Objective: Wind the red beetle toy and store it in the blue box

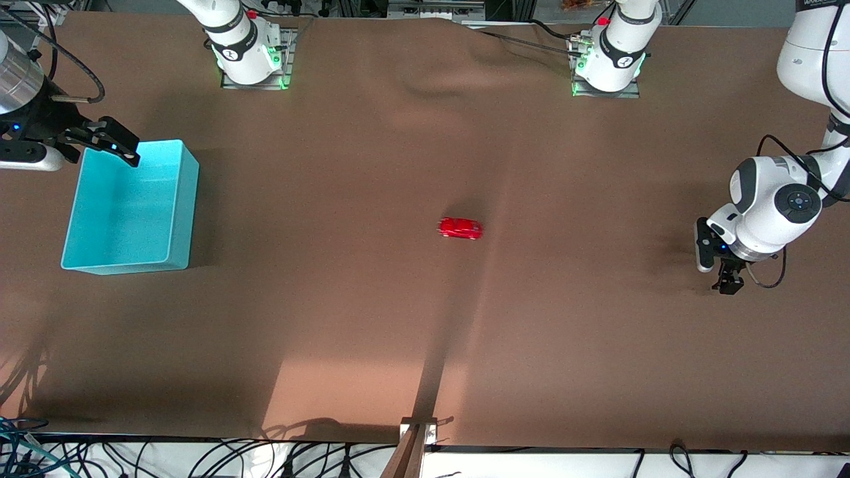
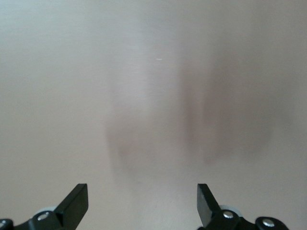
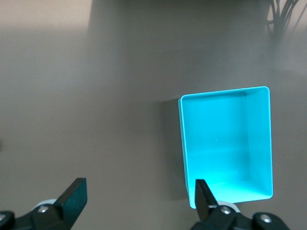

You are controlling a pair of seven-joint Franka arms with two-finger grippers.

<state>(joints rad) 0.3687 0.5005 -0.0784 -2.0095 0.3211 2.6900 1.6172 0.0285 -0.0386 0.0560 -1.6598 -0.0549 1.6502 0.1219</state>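
Nearest the camera lies the tiny glossy red beetle toy (image 1: 460, 228), alone mid-tabletop (image 1: 425, 332), well apart from both arms; the open light turquoise plastic blue box (image 1: 130, 207) sits empty by the right arm's edge; the right pincer (image 1: 99, 141) hangs over its corner, spread wide, holding nothing; the left pincer (image 1: 720, 265) moves over the left arm's edge, likewise wide and empty; such a small, slick, wheeled toy could roll or squirt from a grasp.

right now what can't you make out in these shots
- Winding part of the red beetle toy: too small in the front view; in neither wrist view.
- Blue box: its wall toward the right arm's base is partly covered by the right pincer in the front view.
- Left pincer: open in its wrist view, over bare brown tabletop, blurred.
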